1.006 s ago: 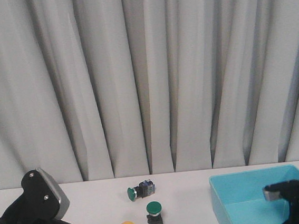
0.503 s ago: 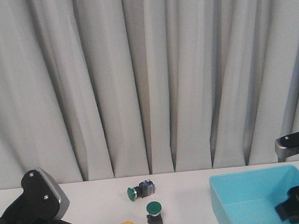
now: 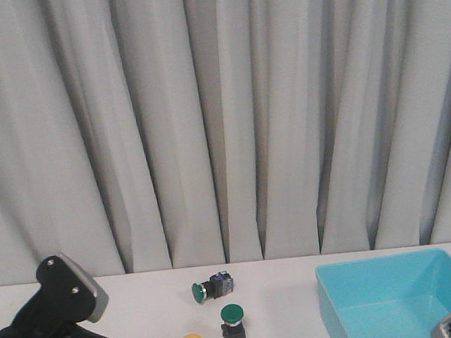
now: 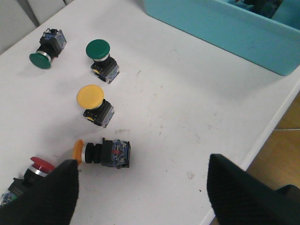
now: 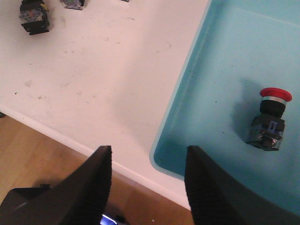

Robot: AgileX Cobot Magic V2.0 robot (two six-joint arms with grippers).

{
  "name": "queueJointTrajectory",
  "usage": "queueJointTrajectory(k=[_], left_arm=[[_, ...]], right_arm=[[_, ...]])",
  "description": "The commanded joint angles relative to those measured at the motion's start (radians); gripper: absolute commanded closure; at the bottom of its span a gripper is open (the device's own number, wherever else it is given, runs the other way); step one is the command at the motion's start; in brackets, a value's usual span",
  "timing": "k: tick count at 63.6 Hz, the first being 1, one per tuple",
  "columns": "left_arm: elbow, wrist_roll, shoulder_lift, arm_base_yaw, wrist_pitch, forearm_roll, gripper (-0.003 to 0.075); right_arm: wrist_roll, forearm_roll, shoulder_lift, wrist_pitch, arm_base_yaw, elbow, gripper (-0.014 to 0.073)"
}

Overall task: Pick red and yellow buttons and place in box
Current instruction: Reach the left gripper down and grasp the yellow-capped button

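Yellow button (image 4: 92,102): upright on worktop, likely light, rigid, smooth-capped; best gripped across its dark body. Left tool (image 4: 140,187) and right tool (image 5: 147,180): both spread, empty.

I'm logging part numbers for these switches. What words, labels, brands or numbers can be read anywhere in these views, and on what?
No text can be read in any view.
The switch bodies, such as the toppled yellow button and the red button in the box, show small coloured patches that may be labels: too small and blurred to read.
The box, the table and the curtain show no lettering.
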State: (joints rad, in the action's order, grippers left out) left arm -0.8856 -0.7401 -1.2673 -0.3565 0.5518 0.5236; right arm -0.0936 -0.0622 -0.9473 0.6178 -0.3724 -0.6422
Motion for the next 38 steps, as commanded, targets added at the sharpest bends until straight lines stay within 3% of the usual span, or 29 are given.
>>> queueJointTrajectory(k=[1, 17, 38], left_arm=[[-0.048, 0.041, -0.037, -0.001, -0.084, 0.022, 0.0161], [-0.267, 0.059, -0.293, -0.001, 0.006, -0.057, 0.0161], [-0.632, 0.028, -0.588, -0.001, 0.303, -0.259, 0.0127]], right_arm=[[-0.008, 0.005, 0.041, -0.076, -0.002, -0.015, 0.0242], [-0.029, 0.005, 0.062, -0.078, -0.002, -0.015, 0.0242], [-0.031, 0.001, 0.062, -0.073, -0.002, -0.015, 0.0242]])
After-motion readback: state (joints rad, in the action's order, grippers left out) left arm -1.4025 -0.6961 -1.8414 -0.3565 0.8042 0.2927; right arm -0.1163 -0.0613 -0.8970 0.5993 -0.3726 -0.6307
